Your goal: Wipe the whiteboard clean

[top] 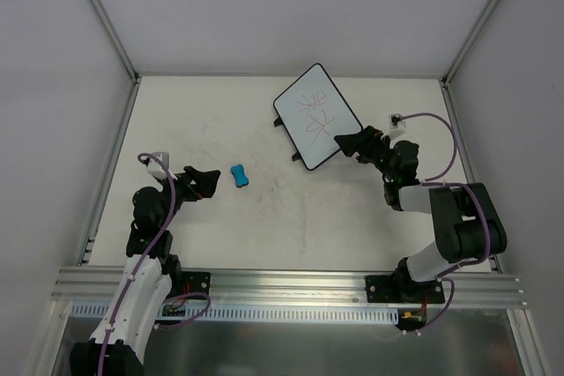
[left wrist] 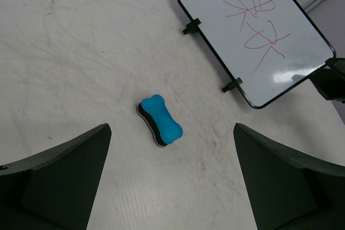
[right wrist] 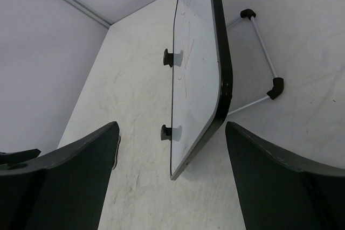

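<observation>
Whiteboard at far right-centre of table, red scribbles on face. Near corner between spread fingers of right gripper: released, not clamped. Two black clips along board's left edge. Left gripper released, blue eraser just ahead. From right wrist only: board tilted on wire stand behind.
</observation>
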You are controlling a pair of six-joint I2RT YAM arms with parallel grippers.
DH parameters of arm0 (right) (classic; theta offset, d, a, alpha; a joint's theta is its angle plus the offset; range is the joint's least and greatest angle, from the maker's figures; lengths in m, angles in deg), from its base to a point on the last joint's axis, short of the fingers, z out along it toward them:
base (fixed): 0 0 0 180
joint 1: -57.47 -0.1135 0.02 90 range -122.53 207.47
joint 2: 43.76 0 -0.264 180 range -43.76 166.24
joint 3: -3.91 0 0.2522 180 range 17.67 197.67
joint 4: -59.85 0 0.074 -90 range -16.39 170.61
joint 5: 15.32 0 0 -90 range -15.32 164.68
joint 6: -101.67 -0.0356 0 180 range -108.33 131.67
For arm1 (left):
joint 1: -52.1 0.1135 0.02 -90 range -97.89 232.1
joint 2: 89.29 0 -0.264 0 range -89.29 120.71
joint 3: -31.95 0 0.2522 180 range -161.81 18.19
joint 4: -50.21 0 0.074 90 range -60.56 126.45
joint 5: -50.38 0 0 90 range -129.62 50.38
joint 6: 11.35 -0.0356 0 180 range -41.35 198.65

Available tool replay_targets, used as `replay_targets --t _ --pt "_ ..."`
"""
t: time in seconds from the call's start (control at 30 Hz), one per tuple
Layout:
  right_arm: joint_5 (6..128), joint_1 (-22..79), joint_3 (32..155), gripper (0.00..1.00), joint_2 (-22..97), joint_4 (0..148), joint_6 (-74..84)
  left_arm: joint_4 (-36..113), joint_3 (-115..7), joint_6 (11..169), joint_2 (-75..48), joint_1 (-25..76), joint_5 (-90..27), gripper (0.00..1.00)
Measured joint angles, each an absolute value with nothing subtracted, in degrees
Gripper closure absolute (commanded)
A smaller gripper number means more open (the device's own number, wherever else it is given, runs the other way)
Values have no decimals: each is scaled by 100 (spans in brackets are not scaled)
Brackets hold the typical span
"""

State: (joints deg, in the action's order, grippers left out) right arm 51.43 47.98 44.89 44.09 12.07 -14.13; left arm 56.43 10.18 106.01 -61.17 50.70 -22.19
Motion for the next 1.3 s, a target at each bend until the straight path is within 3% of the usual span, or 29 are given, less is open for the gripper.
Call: replay_targets --t 0.23,0.67,0.97,1.07,1.3 --pt "5091 4798 4489 23 4779 702 -1518 5643 1018 10603 -6115 5070 -2248 1" --pt "4973 4798 4568 48 5159 260 -1682 5674 1018 10727 -5838 5070 -2654 1" --pt "4973 4798 4640 57 5456 184 -1754 5678 1018 10736 -5737 5070 -2658 1" --pt "4970 4798 4655 66 5485 177 -1774 5691 1018 10736 -5604 5070 -2658 1" --pt "4933 4798 4769 70 5572 173 -1793 5643 874 10736 -5097 5054 -2656 1"
